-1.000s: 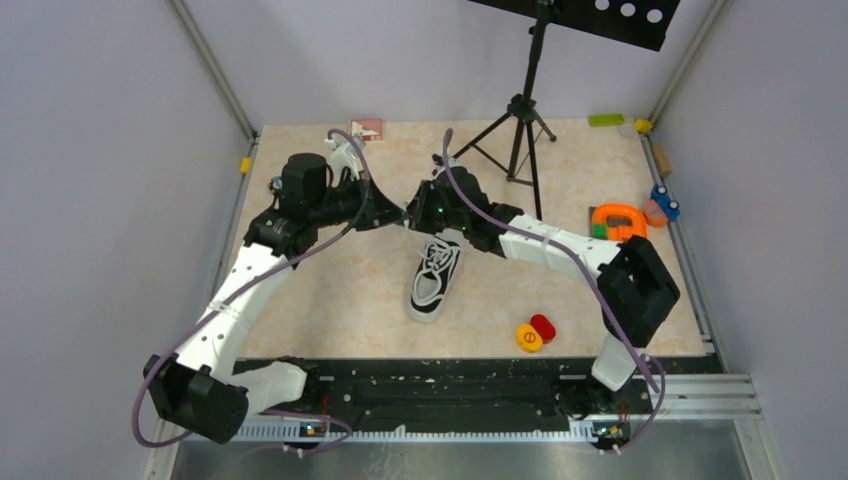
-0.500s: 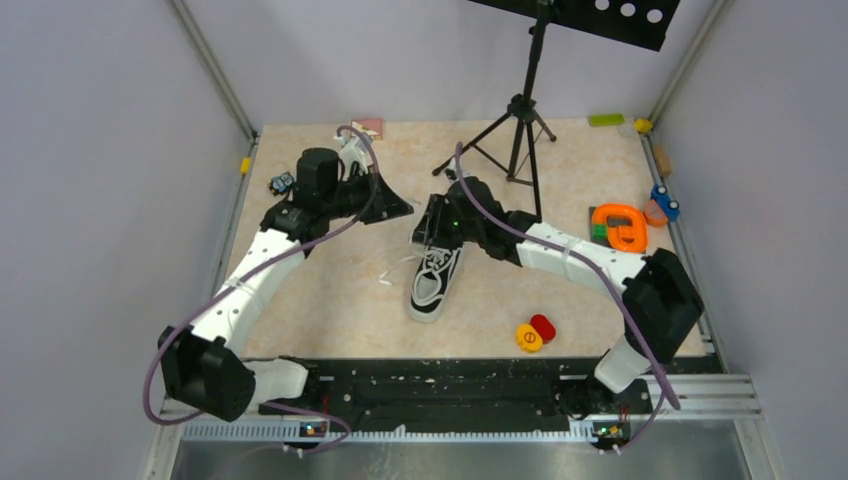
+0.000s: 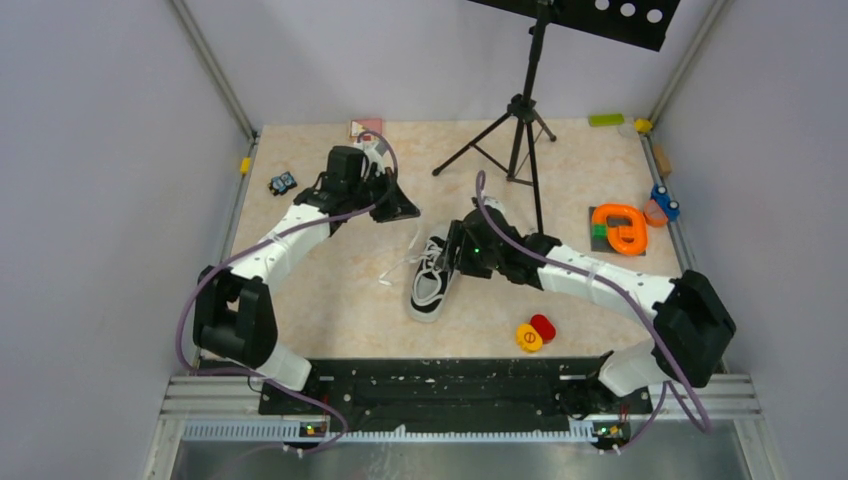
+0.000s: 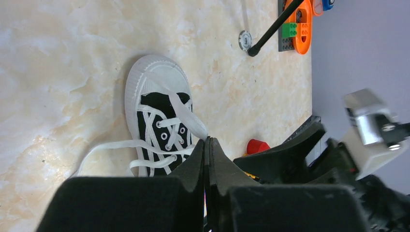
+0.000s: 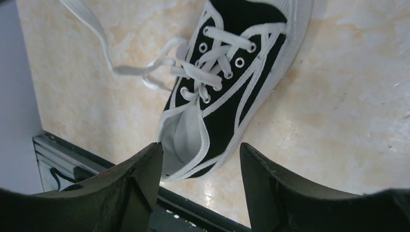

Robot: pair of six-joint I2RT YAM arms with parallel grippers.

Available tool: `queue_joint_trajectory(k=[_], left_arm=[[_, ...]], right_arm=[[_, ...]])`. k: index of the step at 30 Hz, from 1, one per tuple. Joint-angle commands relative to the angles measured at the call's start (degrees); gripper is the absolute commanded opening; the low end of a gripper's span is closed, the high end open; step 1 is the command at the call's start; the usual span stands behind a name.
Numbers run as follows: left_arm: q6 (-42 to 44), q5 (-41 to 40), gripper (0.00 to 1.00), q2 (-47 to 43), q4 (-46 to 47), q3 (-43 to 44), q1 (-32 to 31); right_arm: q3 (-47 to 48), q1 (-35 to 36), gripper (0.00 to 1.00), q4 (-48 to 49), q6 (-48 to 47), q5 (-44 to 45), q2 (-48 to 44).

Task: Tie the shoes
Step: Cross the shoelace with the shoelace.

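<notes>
The shoe (image 3: 435,283) is a small black sneaker with white laces, lying mid-table with its heel toward the arms' bases. My left gripper (image 3: 408,213) hovers beyond its toe end, shut on one white lace (image 4: 186,115) that runs up from the eyelets to the pinched fingertips (image 4: 207,141). In the left wrist view the shoe (image 4: 157,104) lies just past those tips. My right gripper (image 3: 452,262) hangs over the shoe's opening, open, with nothing between its fingers (image 5: 145,166). The other lace (image 5: 140,71) trails loose on the table left of the shoe (image 5: 241,77).
A black tripod stand (image 3: 520,120) rises at the back centre. An orange toy on a dark plate (image 3: 620,226) sits at right. Red and yellow pieces (image 3: 535,332) lie near the front. A small dark toy (image 3: 282,183) and a pink card (image 3: 366,128) are at back left.
My right gripper has opened, let go of its lace and moved nearer over the shoe. That lace now lies on the table. The left arm came down with its lace.
</notes>
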Motion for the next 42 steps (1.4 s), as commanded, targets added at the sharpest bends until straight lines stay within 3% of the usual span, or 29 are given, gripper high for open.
queue_joint_trajectory(k=[1,7,10,12,16,22,28,29,32,34,38,42], left_arm=[[-0.46,-0.3,0.0,-0.23,3.41,2.74,0.33],[-0.46,-0.37,0.0,-0.28,3.02,1.95,0.28],[-0.5,-0.57,0.0,-0.13,2.78,1.99,0.28],[-0.46,-0.89,0.0,0.0,2.67,2.06,0.28],[-0.37,-1.67,0.0,0.57,2.43,2.18,0.28],[0.38,-2.24,0.0,1.28,0.86,2.09,0.28],[0.04,-1.47,0.0,1.9,0.77,0.39,0.28],[-0.15,-1.22,0.0,2.11,1.08,0.02,0.28],[-0.62,-1.16,0.0,2.68,1.99,-0.81,0.28],[-0.66,-1.36,0.0,3.45,2.18,-0.67,0.3],[0.28,-2.32,0.0,5.81,0.41,2.09,0.34],[2.0,-2.05,0.0,8.37,-1.89,4.76,0.99]], right_arm=[[-0.58,2.18,0.62,1.79,1.76,-2.67,3.6],[0.42,2.35,0.59,2.22,0.21,-3.46,8.43],[-0.01,2.36,0.41,2.04,0.03,-3.14,8.86],[0.32,2.38,0.23,0.96,-0.94,-2.56,8.81],[2.59,2.3,0.0,-3.69,-5.51,1.03,8.67],[7.48,1.08,0.0,-10.31,-18.07,6.42,7.79],[9.16,-3.83,0.0,-12.61,-25.44,1.07,9.2],[9.56,-3.96,0.02,-13.56,-25.38,1.66,9.51],[10.03,-3.97,0.46,-14.45,-24.05,4.22,8.13],[9.29,-3.9,0.57,-12.97,-22.65,5.12,5.47],[8.07,-1.62,0.6,-8.91,-18.96,9.18,0.08],[6.94,5.88,0.59,0.26,-18.29,11.43,-0.02]])
